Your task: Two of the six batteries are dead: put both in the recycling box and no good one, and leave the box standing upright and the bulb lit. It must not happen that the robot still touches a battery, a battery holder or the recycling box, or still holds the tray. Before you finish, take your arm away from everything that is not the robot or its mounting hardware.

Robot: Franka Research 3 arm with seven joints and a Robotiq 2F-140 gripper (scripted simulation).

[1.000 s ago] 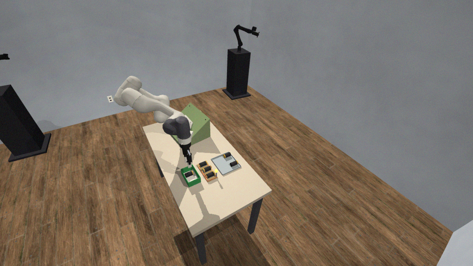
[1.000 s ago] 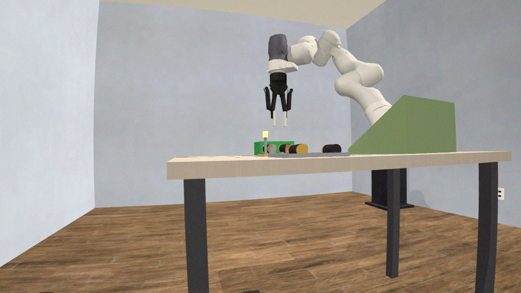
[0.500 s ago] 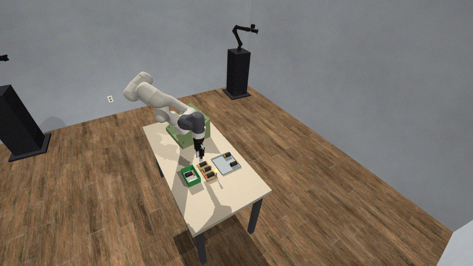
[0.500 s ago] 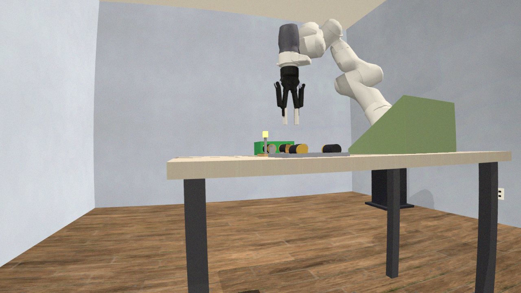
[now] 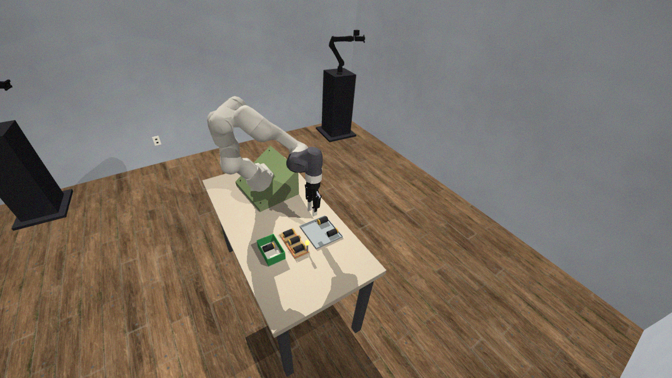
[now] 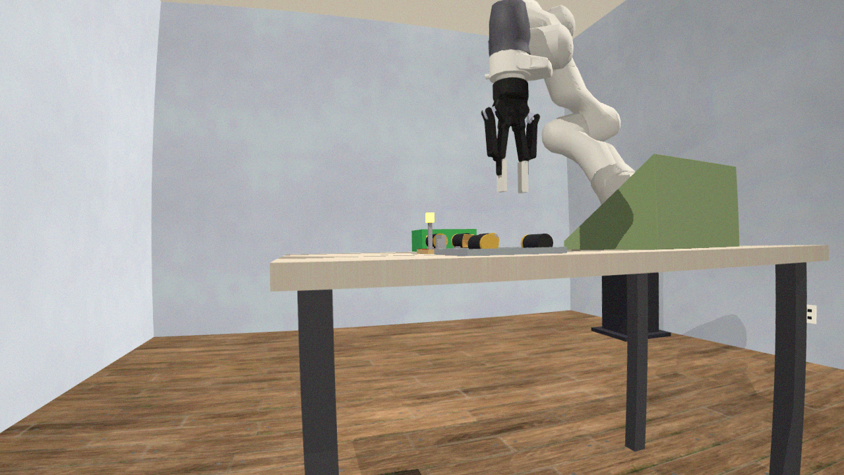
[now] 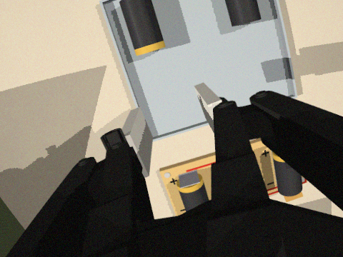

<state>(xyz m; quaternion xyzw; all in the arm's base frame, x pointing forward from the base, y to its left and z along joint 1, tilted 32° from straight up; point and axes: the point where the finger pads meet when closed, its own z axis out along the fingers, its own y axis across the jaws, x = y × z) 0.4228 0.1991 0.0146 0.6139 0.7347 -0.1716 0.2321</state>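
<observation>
My gripper (image 5: 312,213) (image 6: 512,190) (image 7: 173,112) is partly open and empty, high above the base-side edge of the grey tray (image 5: 314,233) (image 6: 507,251) (image 7: 200,64). One black battery with a gold end (image 5: 322,220) (image 6: 538,240) (image 7: 141,25) lies on the tray's base side; another (image 5: 332,232) (image 6: 483,241) (image 7: 244,11) lies across from it. The wooden holder (image 5: 302,255) (image 7: 171,194) carries three batteries; the middle one is hidden in the wrist view. Its bulb (image 5: 307,242) (image 6: 429,217) glows yellow. The green box (image 5: 277,261) (image 6: 417,239) stands upright with one battery (image 5: 268,247) inside.
The holder stands between the tray and the green box, and its bulb post rises at the tray side. The green robot mount (image 5: 282,174) (image 6: 690,206) stands at the base end of the table (image 5: 328,291) (image 6: 383,274).
</observation>
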